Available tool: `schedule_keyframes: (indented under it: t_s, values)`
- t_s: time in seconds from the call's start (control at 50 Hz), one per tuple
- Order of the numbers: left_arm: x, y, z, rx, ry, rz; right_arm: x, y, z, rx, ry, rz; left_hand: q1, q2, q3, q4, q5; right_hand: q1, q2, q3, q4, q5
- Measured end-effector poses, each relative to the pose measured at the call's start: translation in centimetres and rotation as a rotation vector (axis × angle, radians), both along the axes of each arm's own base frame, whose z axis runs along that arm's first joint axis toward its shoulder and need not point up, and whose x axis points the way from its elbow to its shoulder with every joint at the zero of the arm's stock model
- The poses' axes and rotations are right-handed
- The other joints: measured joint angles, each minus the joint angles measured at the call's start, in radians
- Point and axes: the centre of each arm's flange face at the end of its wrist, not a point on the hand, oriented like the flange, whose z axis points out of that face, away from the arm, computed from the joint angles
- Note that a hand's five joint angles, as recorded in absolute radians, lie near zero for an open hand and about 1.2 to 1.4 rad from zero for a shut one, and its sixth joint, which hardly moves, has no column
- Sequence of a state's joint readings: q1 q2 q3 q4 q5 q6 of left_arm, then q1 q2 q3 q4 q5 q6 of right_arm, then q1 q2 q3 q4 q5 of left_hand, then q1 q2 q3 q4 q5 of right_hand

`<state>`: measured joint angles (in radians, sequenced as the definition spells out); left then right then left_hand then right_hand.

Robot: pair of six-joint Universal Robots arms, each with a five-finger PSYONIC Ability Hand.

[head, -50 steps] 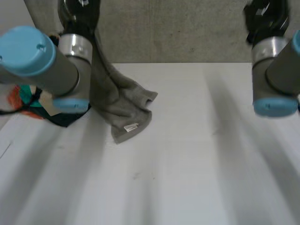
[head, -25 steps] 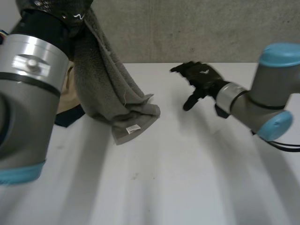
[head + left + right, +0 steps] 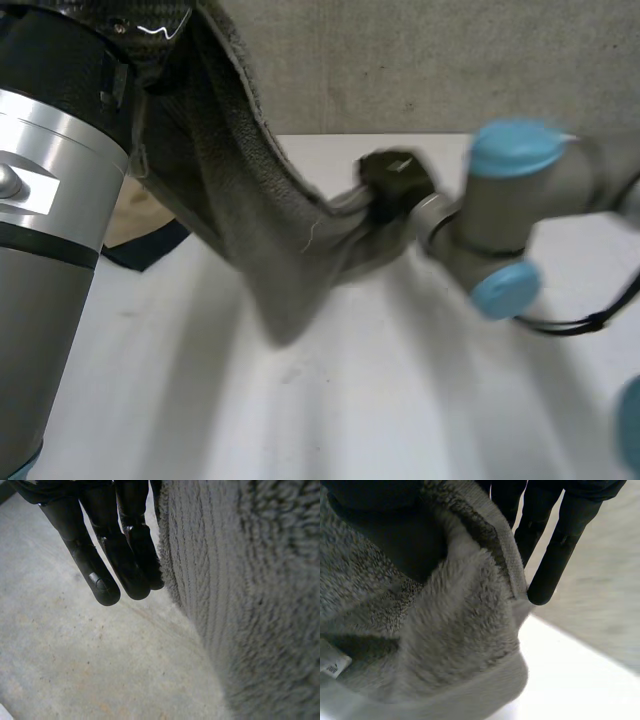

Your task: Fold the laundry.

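Observation:
A grey terry towel [image 3: 262, 232] hangs off the white table [image 3: 400, 400] and is stretched between both hands. High up by the left arm, my left hand [image 3: 150, 22] holds the towel's upper end. In the left wrist view its straight fingers [image 3: 120, 555] lie against the towel's edge [image 3: 250, 590]. My right hand [image 3: 393, 178] is shut on the towel's lower corner above the table's far middle. In the right wrist view the towel's hemmed edge [image 3: 450, 645] runs between the thumb and the straight fingers [image 3: 555, 555], and a white label [image 3: 330, 663] shows lower down the cloth.
A pile of dark and beige clothes [image 3: 140, 235] lies at the table's far left, behind my left arm. A concrete wall [image 3: 450, 60] runs along the table's far edge. The right arm's elbow [image 3: 505, 285] hangs over the table's right half.
My right hand has swung in from the right and closed on the towel's lower corner. The towel has come up off the table, and the left arm is higher.

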<state>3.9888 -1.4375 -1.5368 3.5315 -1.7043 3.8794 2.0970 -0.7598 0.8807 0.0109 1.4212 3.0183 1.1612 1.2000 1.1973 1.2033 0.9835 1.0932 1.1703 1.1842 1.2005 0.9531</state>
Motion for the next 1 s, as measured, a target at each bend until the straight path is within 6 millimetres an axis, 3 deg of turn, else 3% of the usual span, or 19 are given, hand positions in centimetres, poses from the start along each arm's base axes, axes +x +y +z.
schedule_keyframes:
  t_s: [0.02, 0.06, 0.1, 0.18, 0.26, 0.28, 0.36, 0.38, 0.46, 0.5, 0.52, 0.62, 0.68, 0.8, 0.92, 1.0]
  values:
    - [0.2, -0.4, -0.3, 0.007, -0.005, 0.016, -2.7, -1.1, 2.6, -0.064, 0.028, -0.065, 0.0, 0.0, 0.0, 0.0, 0.0, 0.0, 0.0, 0.004, 0.001, 0.005]
    - [0.4, -0.8, -0.5, 0.012, -0.008, 0.029, -3.9, -1.4, 3.8, -0.096, 0.047, -0.089, 0.0, 0.0, 0.0, 0.0, 0.0, 0.0, 0.0, 0.004, 0.001, 0.009]
    - [0.9, -1.6, -1.0, 0.025, -0.015, 0.057, -7.1, -1.3, 6.7, -0.183, 0.134, -0.129, 0.0, 0.0, 0.0, 0.0, 0.0, 0.0, 0.0, 0.006, 0.002, 0.012]
    - [1.7, -3.1, -2.4, 0.064, -0.032, 0.101, -9.2, 0.2, 7.9, -0.235, 0.262, -0.128, 0.0, 0.0, 0.0, 0.0, 0.0, 0.0, 0.0, 0.007, 0.003, 0.012]
    - [2.0, -4.5, -4.9, 0.139, -0.054, 0.118, -10.1, 2.0, 6.9, -0.219, 0.38, -0.096, 0.0, 0.0, 0.0, 0.0, 0.0, 0.0, 0.0, 0.007, 0.004, 0.012]
    - [1.7, -5.4, -7.0, 0.205, -0.069, 0.116, -10.3, 2.7, 5.9, -0.192, 0.416, -0.078, 0.0, 0.0, 0.0, 0.0, 0.0, 0.0, 0.0, 0.007, 0.004, 0.012]
    - [0.9, -6.9, -11.4, 0.343, -0.098, 0.104, -10.4, 3.9, 3.3, -0.12, 0.478, -0.049, 0.0, 0.0, 0.0, 0.0, 0.0, -0.005, -0.037, -0.04, -0.05, -0.004]
    - [0.6, -7.4, -13.2, 0.4, -0.109, 0.1, -10.4, 4.1, 2.4, -0.095, 0.499, -0.045, 0.0, 0.0, 0.0, 0.0, 0.0, -0.117, -0.174, -0.18, -0.193, -0.126]
    - [0.0, -8.3, -17.2, 0.517, -0.139, 0.101, -10.7, 4.2, 0.4, -0.046, 0.556, -0.067, 0.0, 0.0, 0.0, 0.0, 0.0, -0.685, -0.769, -0.769, -0.784, -0.727]
    - [0.0, -8.4, -17.6, 0.528, -0.142, 0.102, -10.8, 4.2, 0.3, -0.043, 0.563, -0.073, 0.0, 0.0, 0.0, 0.0, 0.0, -0.729, -0.804, -0.807, -0.824, -0.776]
    - [-0.1, -8.6, -18.9, 0.565, -0.154, 0.109, -11.2, 3.9, 0.1, -0.038, 0.585, -0.108, 0.0, 0.0, 0.0, 0.0, 0.0, -0.798, -0.884, -0.901, -0.915, -0.872]
    - [-0.1, -8.7, -19.7, 0.588, -0.163, 0.118, -12.2, 3.8, 2.0, -0.044, 0.594, -0.171, 0.0, 0.0, 0.0, 0.0, 0.0, -0.801, -0.898, -0.913, -0.925, -0.883]
    - [0.0, -8.5, -19.4, 0.583, -0.16, 0.12, -13.2, 4.2, 4.2, -0.024, 0.575, -0.186, 0.0, 0.0, 0.0, 0.0, 0.0, -0.801, -0.898, -0.913, -0.925, -0.882]
    - [0.4, -8.0, -18.6, 0.567, -0.151, 0.118, -14.7, 4.6, 6.6, 0.072, 0.509, -0.175, 0.0, 0.0, 0.0, 0.0, 0.0, -0.8, -0.895, -0.91, -0.923, -0.857]
    - [0.7, -7.5, -18.6, 0.571, -0.152, 0.117, -15.3, 3.6, 5.6, 0.19, 0.457, -0.164, 0.0, 0.0, 0.0, 0.0, 0.0, -0.786, -0.856, -0.864, -0.883, -0.796]
    - [0.8, -7.1, -19.0, 0.584, -0.161, 0.117, -15.2, 2.6, 3.2, 0.303, 0.423, -0.163, 0.0, 0.0, 0.0, 0.0, 0.0, -0.745, -0.838, -0.829, -0.847, -0.761]
